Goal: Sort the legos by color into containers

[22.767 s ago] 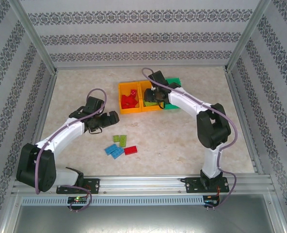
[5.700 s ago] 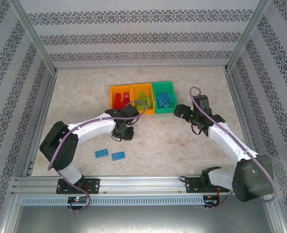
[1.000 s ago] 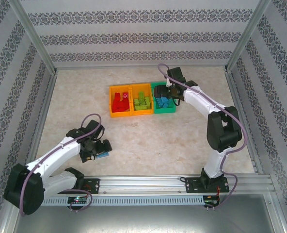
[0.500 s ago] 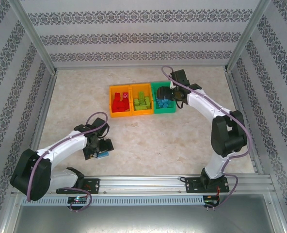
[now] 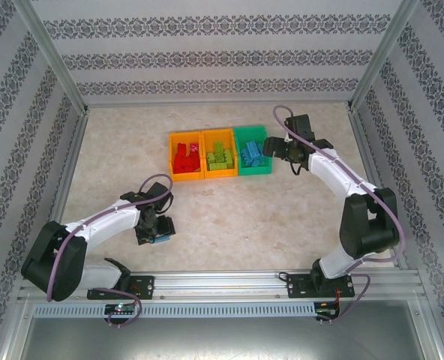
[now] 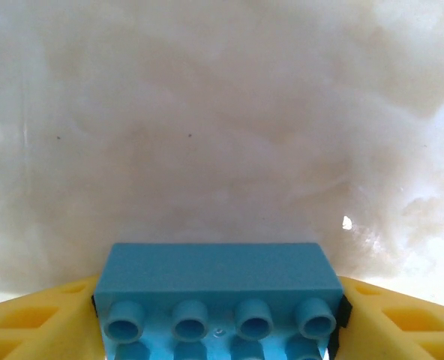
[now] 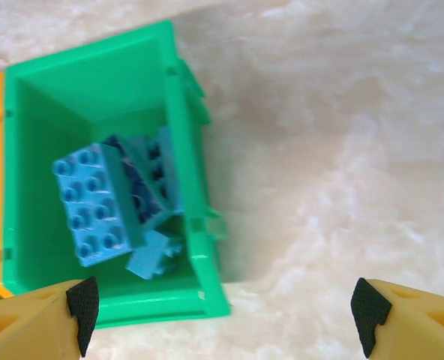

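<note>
Surface (image 5: pixel 297 210) of pale marbled finish carries all items. Row of three joined open-top plastic bins (image 5: pixel 220 175) sits at the far middle. The left orange bin holds red bricks (image 5: pixel 183 159), the middle orange bin holds light green bricks (image 5: pixel 219 157), and the green bin (image 7: pixel 87 90) at the right end holds blue bricks (image 7: pixel 94 202). Sorting is judged nearly complete.

Right hand (image 7: pixel 223 306) hovers just beside the green bin's outer wall, fingers wide apart and empty. This station off the rim leaves the bin mouth unobstructed.

Left hand (image 5: pixel 154 227) is low at the near left, well apart from the bins. Its fingers are clamped on the two end faces of one light-blue studded plastic brick (image 6: pixel 216 270), studs toward the wrist camera. The brick sits squarely between the fingers, filling the gap, and this grip should keep it level in transit. Whether it rests on the surface or is raised off it cannot be told.

Judged destination is the green bin, the one farthest from this hand. The carry therefore crosses open surface toward the right end of the row.
</note>
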You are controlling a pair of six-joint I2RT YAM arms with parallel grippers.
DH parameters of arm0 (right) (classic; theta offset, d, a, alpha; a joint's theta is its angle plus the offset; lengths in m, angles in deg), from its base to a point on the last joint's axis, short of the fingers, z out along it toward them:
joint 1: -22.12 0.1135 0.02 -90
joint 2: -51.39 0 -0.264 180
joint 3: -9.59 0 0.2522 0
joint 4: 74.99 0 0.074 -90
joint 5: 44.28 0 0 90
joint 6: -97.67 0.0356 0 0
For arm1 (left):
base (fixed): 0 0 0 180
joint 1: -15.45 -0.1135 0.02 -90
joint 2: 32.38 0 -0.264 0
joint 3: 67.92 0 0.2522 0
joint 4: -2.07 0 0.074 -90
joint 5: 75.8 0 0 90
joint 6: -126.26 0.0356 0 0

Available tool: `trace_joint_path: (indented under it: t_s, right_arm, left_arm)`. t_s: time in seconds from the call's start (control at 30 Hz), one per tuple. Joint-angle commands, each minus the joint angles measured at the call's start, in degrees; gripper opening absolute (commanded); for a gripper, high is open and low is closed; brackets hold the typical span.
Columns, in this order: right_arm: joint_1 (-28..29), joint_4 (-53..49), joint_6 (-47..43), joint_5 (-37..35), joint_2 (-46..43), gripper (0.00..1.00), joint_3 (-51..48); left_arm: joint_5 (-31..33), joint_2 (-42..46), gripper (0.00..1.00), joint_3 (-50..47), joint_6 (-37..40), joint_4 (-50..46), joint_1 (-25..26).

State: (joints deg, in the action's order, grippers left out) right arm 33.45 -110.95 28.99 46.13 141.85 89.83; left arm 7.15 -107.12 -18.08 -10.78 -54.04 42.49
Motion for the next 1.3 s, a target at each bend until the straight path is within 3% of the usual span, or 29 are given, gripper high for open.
trace_joint_path:
  t_s: [0.0,0.1,0.33,0.5,0.73,0.93,1.1,1.27]
  right_arm:
    - [-1.93,0.59,0.85,-1.9,-3.53,0.91,-2.68]
    - [-3.56,0.52,0.62,-1.81,-5.4,0.91,-4.77]
    - [-5.44,0.72,0.33,-2.86,-8.84,0.92,-9.78]
    - [-5.75,1.53,1.23,-2.52,-11.05,0.92,-13.79]
    - [-5.64,3.26,2.62,-0.36,-14.71,0.91,-20.05]
    - [-5.3,3.48,4.01,0.89,-17.63,0.9,-24.76]
    - [-5.18,3.17,4.7,0.54,-19.94,0.9,-27.14]
    - [-5.18,2.88,5.47,0.23,-22.1,0.9,-27.89]
  left_arm:
    - [0.02,-0.63,0.62,0.56,0.73,1.04,0.95]
    - [-0.26,-0.72,0.55,1.28,0.82,1.41,1.03]
    - [-1.53,-1.67,0.54,6.78,1.21,2.99,1.12]
    - [-2.86,-6.54,0.54,16.04,2.55,5.53,2.55]
    - [-7.6,-23.2,0.55,40.22,7.54,7.37,4.84]
    - [-8.74,-38.5,0.55,64.76,10.91,3.07,5.0]
    - [-11.14,-50.94,0.55,83.01,8.01,0.96,4.89]
    - [-11.93,-59.14,0.55,91.8,1.03,2.79,4.33]
